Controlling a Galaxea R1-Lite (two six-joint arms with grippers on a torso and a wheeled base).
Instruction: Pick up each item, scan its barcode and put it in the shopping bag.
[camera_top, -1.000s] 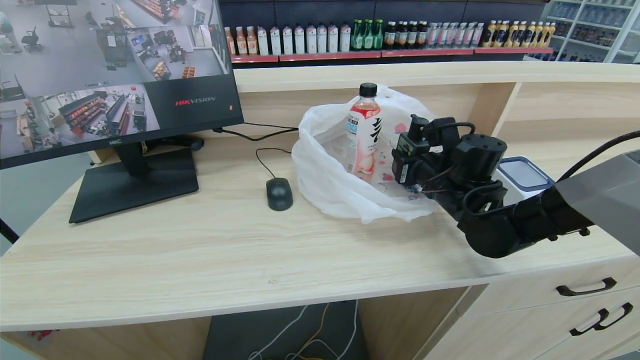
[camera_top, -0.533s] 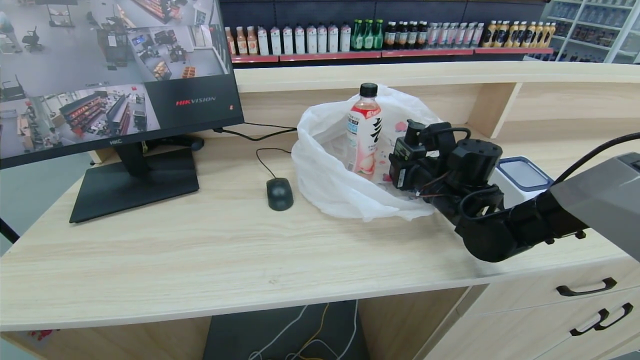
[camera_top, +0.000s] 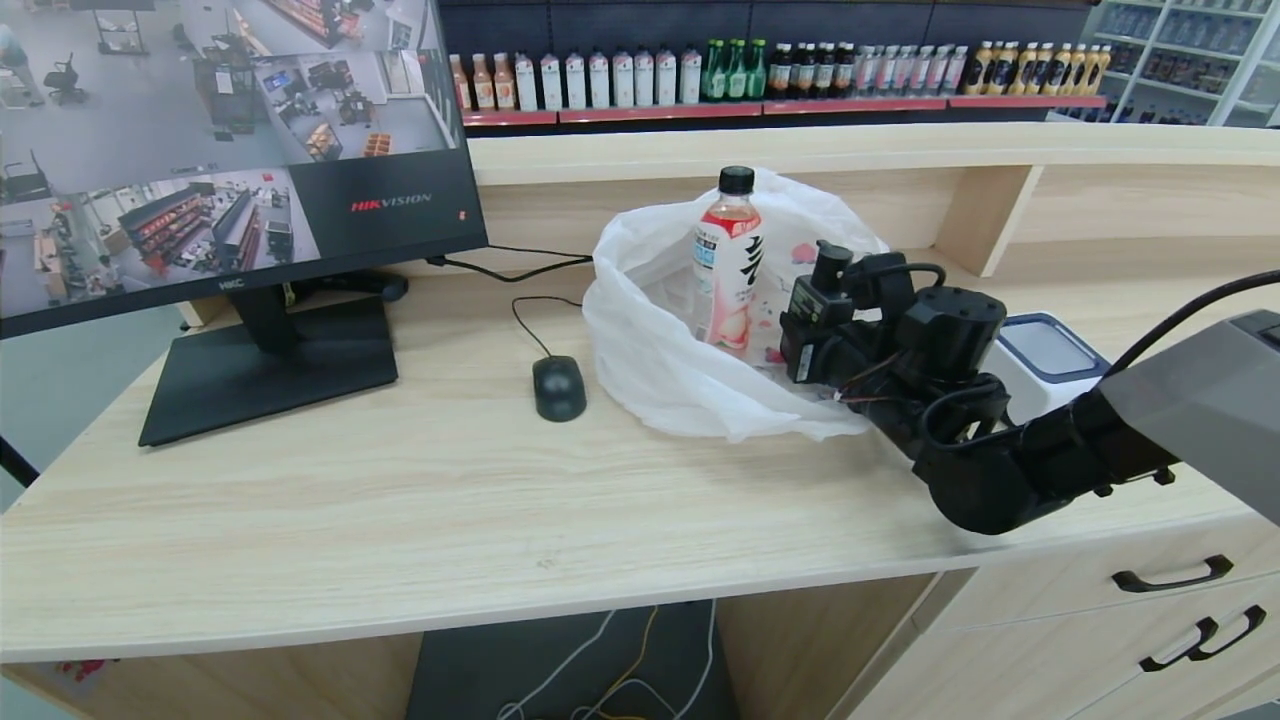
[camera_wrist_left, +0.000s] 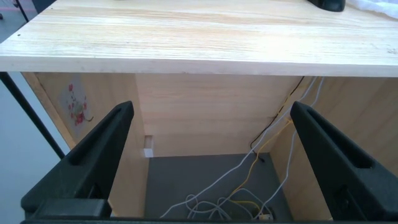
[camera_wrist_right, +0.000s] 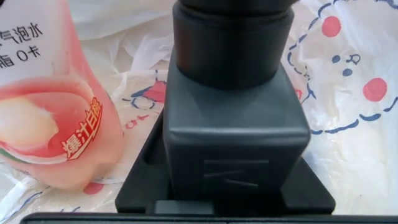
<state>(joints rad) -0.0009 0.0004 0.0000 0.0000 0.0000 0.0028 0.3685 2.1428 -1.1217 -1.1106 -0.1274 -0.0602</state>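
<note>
The bagging step is in hand, I judge. On the counter (camera_top: 400, 480) the bag (camera_top: 650, 370) gapes around the right hand (camera_top: 812, 330), which is closed on a dark bottle (camera_wrist_right: 236, 124). A pink bottle (camera_top: 727, 270) stands in the bag, just left of that hand. Next, the hand should release, clear of the pink bottle. The left hand (camera_wrist_left: 211, 112) hangs open, in front of the counter's edge.

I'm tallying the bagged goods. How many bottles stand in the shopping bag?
1: a pink bottle upright inside the white shopping bag. A dark shape beside it is unclear, and bag folds may hide more.
</note>
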